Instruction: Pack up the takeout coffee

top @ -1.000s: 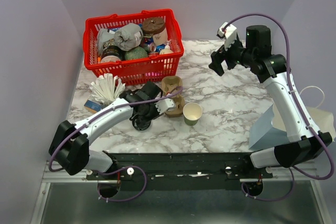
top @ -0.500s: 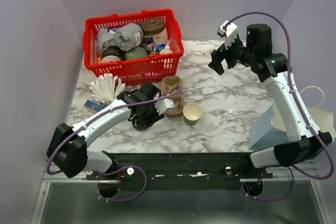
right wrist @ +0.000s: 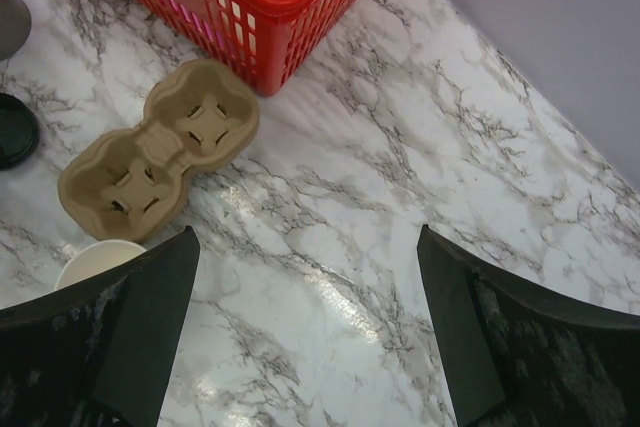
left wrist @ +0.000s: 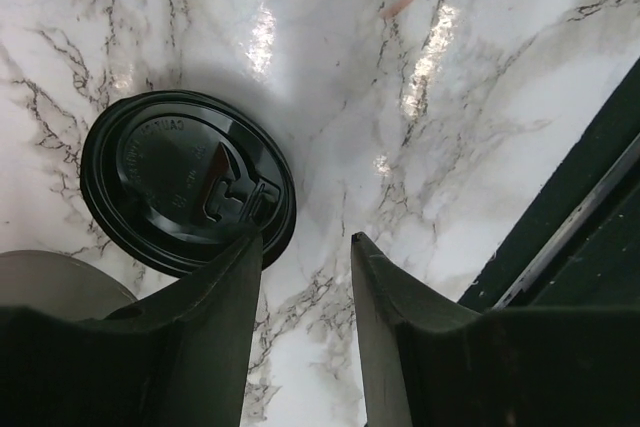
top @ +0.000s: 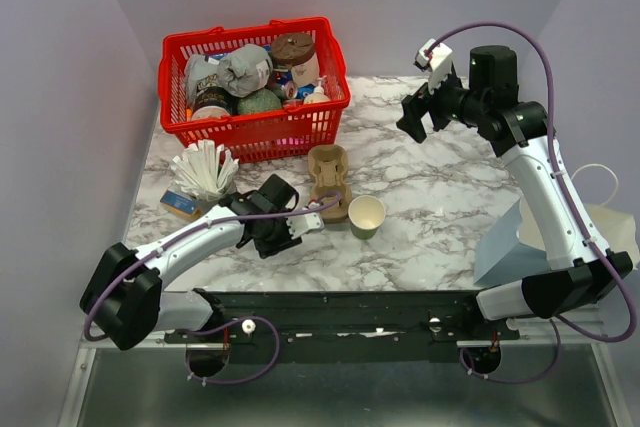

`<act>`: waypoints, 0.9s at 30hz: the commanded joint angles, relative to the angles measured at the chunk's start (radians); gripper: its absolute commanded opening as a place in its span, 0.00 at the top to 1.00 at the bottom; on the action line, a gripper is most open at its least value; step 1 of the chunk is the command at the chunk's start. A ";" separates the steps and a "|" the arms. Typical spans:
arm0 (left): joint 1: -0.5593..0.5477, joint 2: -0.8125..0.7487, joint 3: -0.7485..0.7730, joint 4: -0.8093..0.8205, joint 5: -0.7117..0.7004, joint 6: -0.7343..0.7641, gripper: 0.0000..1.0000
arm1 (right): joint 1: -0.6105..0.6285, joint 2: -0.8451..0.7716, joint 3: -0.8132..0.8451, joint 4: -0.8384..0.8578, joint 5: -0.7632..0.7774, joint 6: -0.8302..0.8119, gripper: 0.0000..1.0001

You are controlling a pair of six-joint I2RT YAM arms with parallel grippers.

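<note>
Pulled back nearward from the cup carrier (top: 330,179), the left gripper (left wrist: 305,247) has half-opened, empty, leaving the black lid (left wrist: 187,182) flat on the marble table (left wrist: 450,97) at its fingertip. The green cup (top: 366,216) waits unlidded just right of the carrier, so capping looks undone; the right gripper (top: 420,112) hangs wide open, empty.

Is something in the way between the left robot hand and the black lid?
Nothing visible. The round black plastic lid lies flat on the marble table right beside the left gripper, one open jaw at its rim.
</note>
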 commanded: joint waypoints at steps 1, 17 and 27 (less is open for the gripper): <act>-0.009 0.027 0.001 0.089 -0.059 0.001 0.53 | 0.006 0.015 0.014 0.004 -0.022 0.015 0.01; -0.026 0.064 -0.015 0.091 -0.050 0.001 0.65 | 0.004 0.010 0.005 0.010 -0.013 0.011 0.01; -0.026 0.077 -0.022 0.098 -0.062 0.008 0.73 | 0.007 0.021 0.020 0.010 -0.011 0.009 0.01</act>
